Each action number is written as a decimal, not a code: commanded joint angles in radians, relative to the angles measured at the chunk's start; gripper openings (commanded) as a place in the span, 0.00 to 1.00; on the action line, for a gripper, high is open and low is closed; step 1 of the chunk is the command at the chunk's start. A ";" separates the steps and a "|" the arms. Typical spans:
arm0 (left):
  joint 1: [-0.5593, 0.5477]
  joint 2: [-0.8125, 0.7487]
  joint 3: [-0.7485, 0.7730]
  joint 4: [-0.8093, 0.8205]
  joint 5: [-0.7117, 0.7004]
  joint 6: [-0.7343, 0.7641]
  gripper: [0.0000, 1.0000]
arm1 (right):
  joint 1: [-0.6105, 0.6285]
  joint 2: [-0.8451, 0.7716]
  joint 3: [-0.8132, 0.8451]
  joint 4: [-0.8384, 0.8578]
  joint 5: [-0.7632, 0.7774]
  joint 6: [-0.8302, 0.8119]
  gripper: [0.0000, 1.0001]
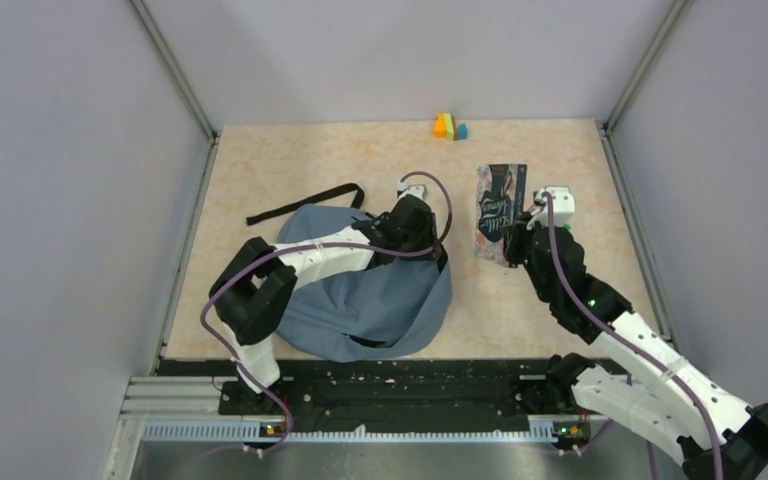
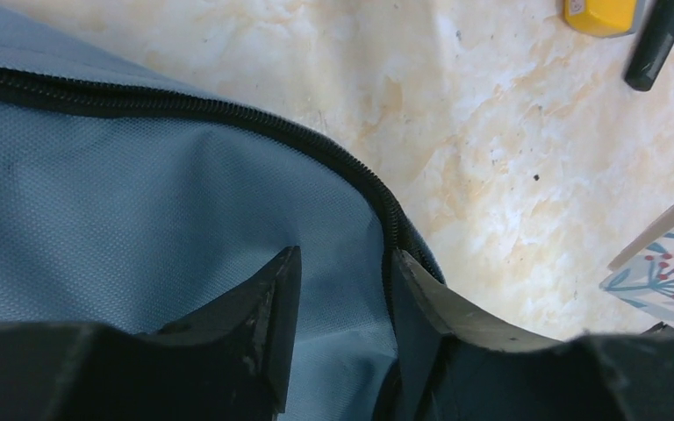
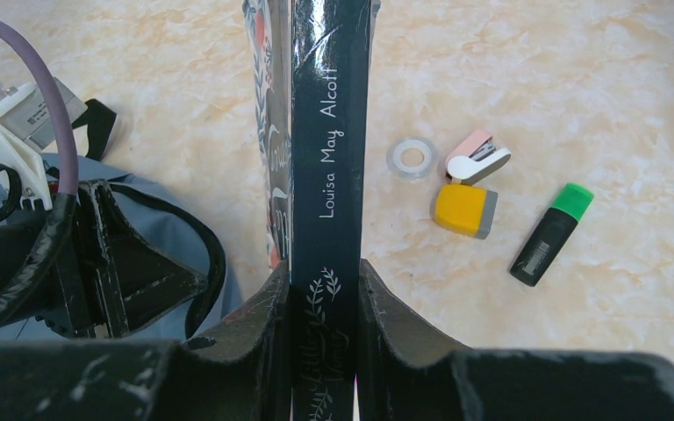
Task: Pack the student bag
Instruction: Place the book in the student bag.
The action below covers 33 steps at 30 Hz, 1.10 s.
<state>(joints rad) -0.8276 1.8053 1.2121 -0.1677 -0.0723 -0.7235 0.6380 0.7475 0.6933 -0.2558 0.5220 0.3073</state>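
Observation:
The student bag (image 1: 360,300), dusty-blue with a dark zipper (image 2: 228,114), lies flat at the table's near centre. My left gripper (image 1: 428,250) is down on its right-hand edge. In the left wrist view its fingers (image 2: 342,263) stand apart astride the blue fabric beside the zipper, with a gap showing between them. My right gripper (image 1: 522,240) is shut on a dark book (image 1: 498,212) with a floral cover, held on edge just right of the bag. The right wrist view shows both fingers (image 3: 325,272) pressed on the navy spine (image 3: 329,132), which reads "Louisa May Alcott".
To the right of the book in the right wrist view lie a tape roll (image 3: 411,158), a pink stapler (image 3: 476,156), a yellow item (image 3: 463,210) and a green-capped highlighter (image 3: 548,235). Small coloured items (image 1: 450,126) sit at the back edge. A black strap (image 1: 305,205) trails left of the bag. Walls enclose the table.

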 commanded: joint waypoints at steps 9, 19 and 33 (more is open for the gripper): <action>-0.011 0.013 -0.006 0.028 0.052 -0.010 0.45 | -0.006 -0.023 0.014 0.112 0.009 -0.001 0.00; -0.042 0.029 0.003 -0.018 0.067 0.000 0.44 | -0.006 -0.020 0.012 0.113 0.009 0.003 0.00; -0.055 -0.070 -0.007 0.014 -0.136 0.039 0.00 | -0.006 -0.041 0.007 0.094 0.003 0.013 0.00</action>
<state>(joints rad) -0.8772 1.8519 1.2045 -0.1684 -0.0345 -0.7094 0.6380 0.7471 0.6804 -0.2600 0.5175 0.3172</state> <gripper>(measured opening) 0.020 0.233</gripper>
